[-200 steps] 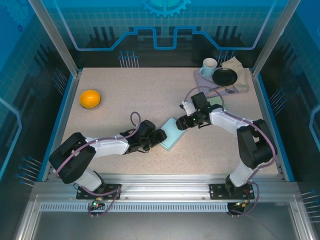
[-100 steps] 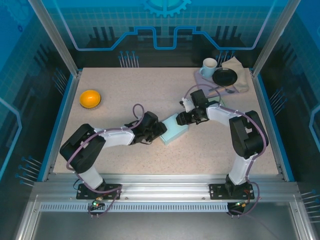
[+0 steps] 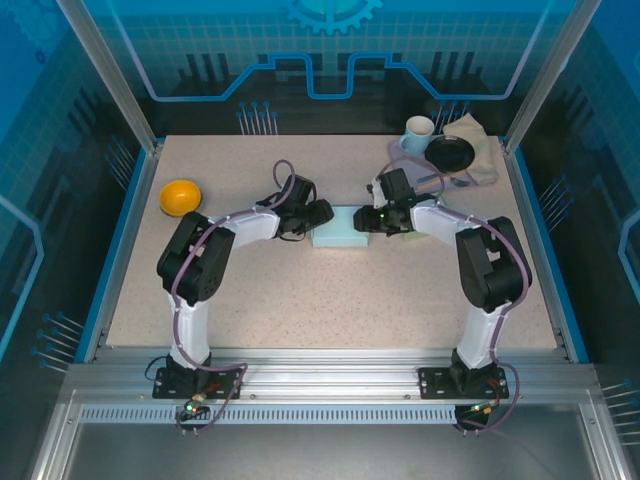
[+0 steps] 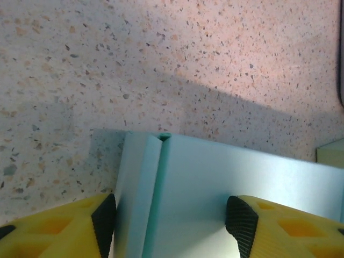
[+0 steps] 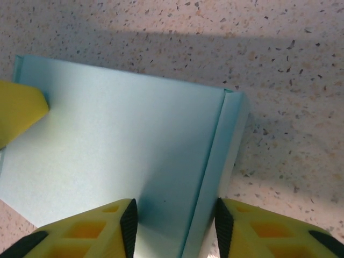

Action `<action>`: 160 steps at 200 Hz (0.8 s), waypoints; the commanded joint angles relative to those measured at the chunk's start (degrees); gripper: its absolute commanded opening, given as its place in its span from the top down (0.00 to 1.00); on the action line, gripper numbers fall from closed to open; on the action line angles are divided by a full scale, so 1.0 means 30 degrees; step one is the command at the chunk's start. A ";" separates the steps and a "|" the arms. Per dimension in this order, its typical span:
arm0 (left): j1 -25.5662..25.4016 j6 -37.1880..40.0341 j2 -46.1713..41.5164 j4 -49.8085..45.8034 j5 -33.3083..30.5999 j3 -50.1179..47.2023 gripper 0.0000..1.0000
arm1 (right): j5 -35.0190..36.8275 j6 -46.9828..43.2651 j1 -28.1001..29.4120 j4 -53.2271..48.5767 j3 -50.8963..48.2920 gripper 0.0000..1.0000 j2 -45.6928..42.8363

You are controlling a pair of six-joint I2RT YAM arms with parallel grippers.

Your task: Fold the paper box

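The paper box (image 3: pixel 338 228) lies between the left gripper (image 3: pixel 320 220) and right gripper (image 3: pixel 363 222).

The box (image 3: pixel 340 227) is plain pale mint-blue, the table (image 3: pixel 330 300) beige with dark and brown speckles, the bowl (image 3: pixel 181 197) orange, the cup (image 3: pixel 419 130) light blue, the dish (image 3: pixel 450 153) black, the cloth (image 3: pixel 482 142) tan, the arms (image 3: pixel 250 222) white and black, and the left gripper (image 4: pixel 172 221) and right gripper (image 5: pixel 176 223) yellow with black ribbed pads (image 4: pixel 105 219).

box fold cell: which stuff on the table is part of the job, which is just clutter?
In the job: paper box; left claw and right claw, one at each end of it.
Lying about: orange bowl, light-blue mug, black dish, beige cloth.
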 commanded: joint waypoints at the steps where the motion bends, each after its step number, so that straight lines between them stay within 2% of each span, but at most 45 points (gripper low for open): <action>1: 0.0151 0.0789 0.0350 -0.0382 0.1157 0.0600 0.33 | -0.0156 0.0424 0.0435 0.0181 0.1064 0.51 0.0554; 38: 0.1062 0.1152 -0.0272 -0.1095 0.0878 0.0536 0.24 | 0.0681 0.0228 0.0376 -0.0810 0.1524 0.42 0.0065; 59: 0.1692 0.1858 -0.1566 -0.1924 0.0398 0.0332 0.20 | 0.1331 -0.0143 0.0303 -0.1783 0.1417 0.41 -0.1082; 87: 0.2559 0.3088 -0.4723 -0.2943 -0.0250 -0.0803 0.17 | 0.2780 -0.0805 0.0230 -0.2759 0.0224 0.40 -0.4082; 111: 0.2828 0.5196 -0.8948 -0.3440 -0.1675 -0.3048 0.14 | 0.4732 -0.1925 0.0166 -0.3405 -0.1900 0.38 -0.7795; 114: 0.2843 0.5515 -0.9544 -0.3421 -0.1914 -0.3455 0.10 | 0.5069 -0.2103 0.0171 -0.3392 -0.2236 0.37 -0.8296; 116: 0.2832 0.5721 -0.9930 -0.3416 -0.2138 -0.3731 0.04 | 0.5261 -0.2257 0.0149 -0.3366 -0.2472 0.37 -0.8641; 119: 0.2833 0.5991 -1.0513 -0.3381 -0.2397 -0.4141 0.02 | 0.5658 -0.2426 0.0154 -0.3284 -0.2890 0.35 -0.9189; 142: 0.2927 0.7826 -1.4696 -0.3086 -0.5588 -0.7841 0.01 | 0.7724 -0.3656 -0.0143 -0.1789 -0.6319 0.24 -1.3486; 148: 0.2943 0.8231 -1.5665 -0.2675 -0.6216 -0.8974 0.01 | 0.8136 -0.3928 -0.0286 -0.1301 -0.7443 0.17 -1.4656; 150: 0.2967 0.8319 -1.6060 -0.2592 -0.6451 -0.9396 0.01 | 0.8232 -0.3995 -0.0324 -0.1137 -0.7787 0.07 -1.5014; 152: 0.2973 0.8422 -1.6335 -0.2396 -0.6619 -0.9794 0.01 | 0.8373 -0.4048 -0.0414 -0.0971 -0.8042 0.02 -1.5375; 160: 0.3061 0.9144 -1.7658 -0.1523 -0.6949 -1.1434 0.01 | 0.8793 -0.4240 -0.0659 -0.0355 -0.9291 0.00 -1.6751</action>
